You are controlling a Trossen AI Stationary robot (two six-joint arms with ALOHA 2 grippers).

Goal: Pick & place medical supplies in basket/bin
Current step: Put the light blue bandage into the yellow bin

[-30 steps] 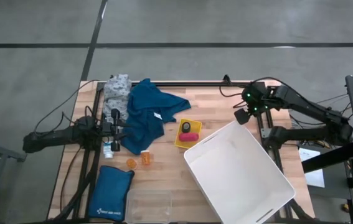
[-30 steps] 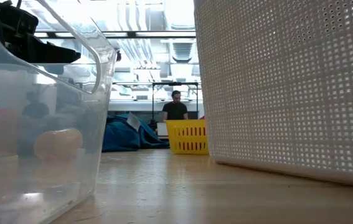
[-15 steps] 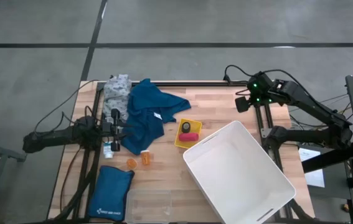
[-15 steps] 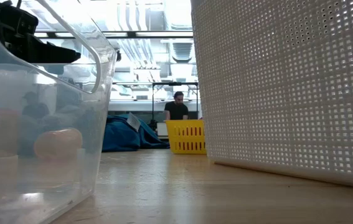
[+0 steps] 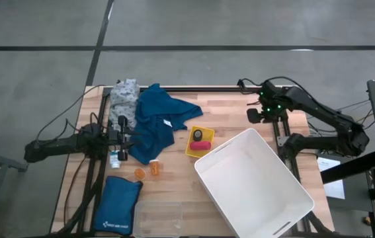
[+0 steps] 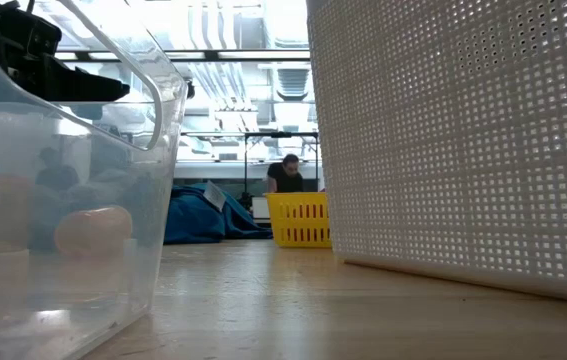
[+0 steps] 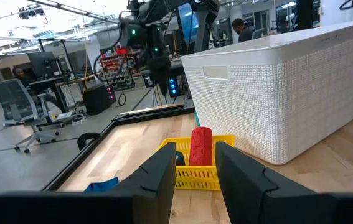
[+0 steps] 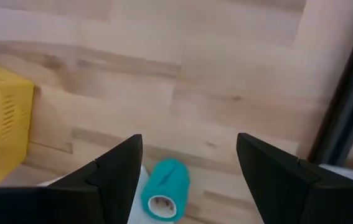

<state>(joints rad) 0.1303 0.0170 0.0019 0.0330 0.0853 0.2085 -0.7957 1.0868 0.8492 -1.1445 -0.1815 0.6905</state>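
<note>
My right gripper (image 5: 254,116) hangs open above the table's far right, pointing down, beyond the far corner of the white basket (image 5: 253,182). Below it, a teal bandage roll (image 8: 164,185) lies on its side on the wood; it sits between the two fingers in the right wrist view, and they are clear of it. A small yellow basket (image 5: 200,141) holds a pink roll (image 5: 199,145) and a dark one. A blue cloth (image 5: 155,122), a grey dotted cloth (image 5: 126,94) and two orange pill bottles (image 5: 147,171) lie left of centre. My left gripper (image 5: 122,136) rests at the left edge, its fingers a narrow gap apart, holding nothing.
A blue padded pouch (image 5: 118,206) and a clear plastic bin (image 5: 158,215) lie at the near left. A small white bottle (image 5: 115,158) lies by my left gripper. Black frame rails (image 5: 278,129) run along the right edge. A person (image 6: 288,172) shows in the room beyond.
My right gripper has swung first toward the far edge, then back toward the near and left side and a little down, with its wrist rolling. Its fingers have stayed open. The white basket has shifted slightly; everything else on the table has stayed in place.
</note>
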